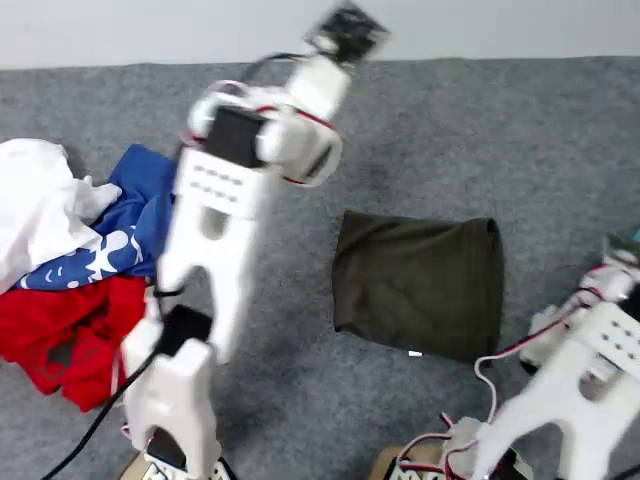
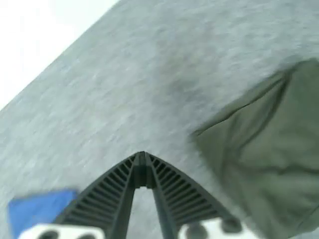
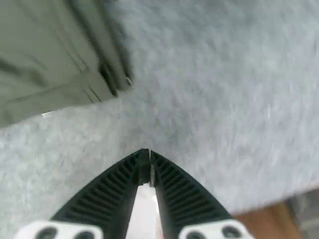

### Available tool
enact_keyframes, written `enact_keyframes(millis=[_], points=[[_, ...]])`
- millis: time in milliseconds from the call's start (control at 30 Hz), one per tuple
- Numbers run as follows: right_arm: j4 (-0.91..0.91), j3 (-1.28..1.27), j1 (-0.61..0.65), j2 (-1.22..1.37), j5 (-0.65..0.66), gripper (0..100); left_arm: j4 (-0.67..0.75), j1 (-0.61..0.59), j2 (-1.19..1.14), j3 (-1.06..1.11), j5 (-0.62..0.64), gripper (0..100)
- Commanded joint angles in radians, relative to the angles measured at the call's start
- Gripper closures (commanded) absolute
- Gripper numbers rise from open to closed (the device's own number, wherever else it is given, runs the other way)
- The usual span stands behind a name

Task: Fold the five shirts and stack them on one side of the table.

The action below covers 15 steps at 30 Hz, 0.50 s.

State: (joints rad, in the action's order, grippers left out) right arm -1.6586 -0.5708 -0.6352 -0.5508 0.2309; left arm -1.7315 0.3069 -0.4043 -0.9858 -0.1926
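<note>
A folded olive shirt [image 1: 420, 280] lies flat on the grey mat, right of centre. At the left edge sits a loose pile: a white shirt [image 1: 35, 205], a blue patterned shirt [image 1: 140, 215] and a red shirt [image 1: 70, 320]. My left arm [image 1: 240, 190] stands raised between the pile and the olive shirt. Its gripper [image 2: 143, 158] is shut and holds nothing, hanging over bare mat with the olive shirt [image 2: 264, 149] to one side and the blue shirt [image 2: 35, 211] to the other. My right arm [image 1: 590, 370] sits at the near right. Its gripper [image 3: 145, 153] is shut and holds nothing, just off a corner of the olive shirt [image 3: 45, 55].
Grey mat [image 1: 480, 130] covers the table, with free room at the back and right. A brown table edge [image 3: 269, 219] shows beyond the mat near my right gripper. Cables run along both arm bases at the near edge.
</note>
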Motion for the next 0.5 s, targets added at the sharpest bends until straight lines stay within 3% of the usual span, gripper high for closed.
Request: enact_keyframes(millis=[0, 267, 467], points=[[0.101, 0.006, 0.113, -0.019, -0.092, 98.8, -0.023, -0.107, 0.212, 0.157, 0.008, 100], [0.274, 0.006, 0.377, 0.12, -0.281, 98.8, -0.021, -0.339, 0.557, 0.605, 0.008, 100], [0.349, 0.006, 0.444, 0.297, -0.324, 98.8, -0.021, -0.463, 0.736, 0.82, 0.006, 100]])
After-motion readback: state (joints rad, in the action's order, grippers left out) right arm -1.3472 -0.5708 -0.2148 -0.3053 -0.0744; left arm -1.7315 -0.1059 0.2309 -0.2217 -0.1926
